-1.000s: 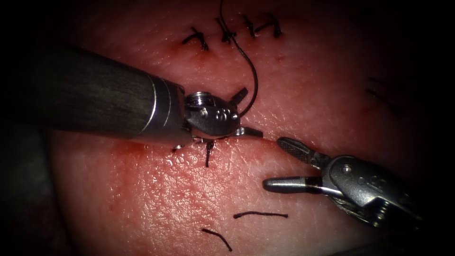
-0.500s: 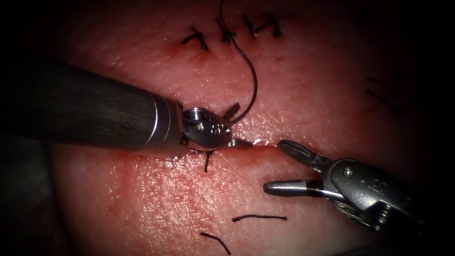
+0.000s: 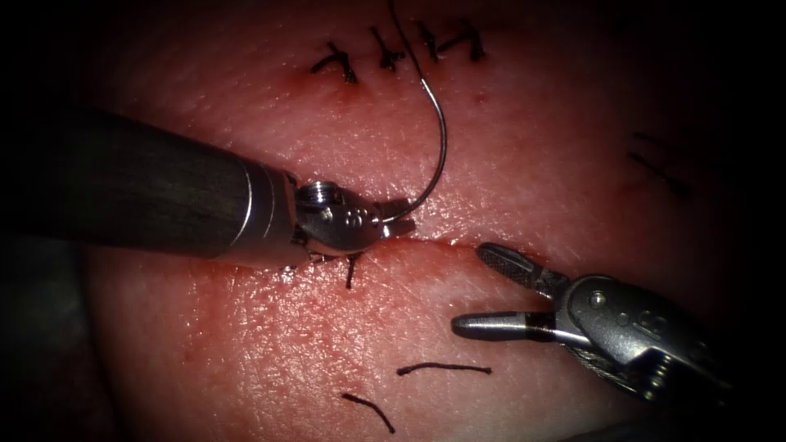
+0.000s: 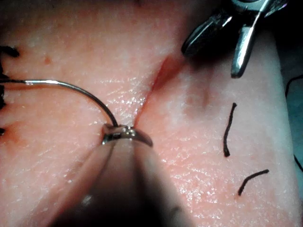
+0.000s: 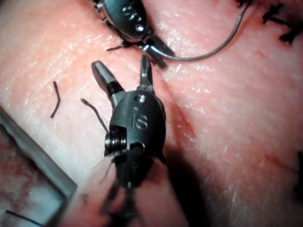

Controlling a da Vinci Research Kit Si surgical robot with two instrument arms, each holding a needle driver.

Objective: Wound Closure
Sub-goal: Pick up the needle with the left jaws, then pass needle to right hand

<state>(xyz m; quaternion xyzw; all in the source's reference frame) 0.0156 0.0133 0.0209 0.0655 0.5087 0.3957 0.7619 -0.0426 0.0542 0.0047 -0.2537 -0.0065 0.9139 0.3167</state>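
Left tool [image 3: 393, 221] has its fingers pressed together on the needle [image 3: 438, 155] near one end of the curve, right at the cut [image 3: 442, 243]; the needle arcs up from the grip over the tissue [image 3: 532, 147], lying free above the surface of the tissue and not buried in it; its far end meets the thread [image 3: 401, 29] near the row of finished stitches [image 3: 393, 56] beyond the cut. Right tool [image 3: 491, 290] sits just right of the left tool, at the cut's right end; its fingers are spread wide and pinch nothing, one tip near the cut line, the other on the near side of it. Two cut ends of thread [image 3: 446, 368] lie loose on the tissue on the near side of the cut; red fluid [image 4: 158, 80] fills the cut line. In the right wrist view the open tool [image 5: 124, 75] faces the left tool [image 5: 158, 49], close but apart.
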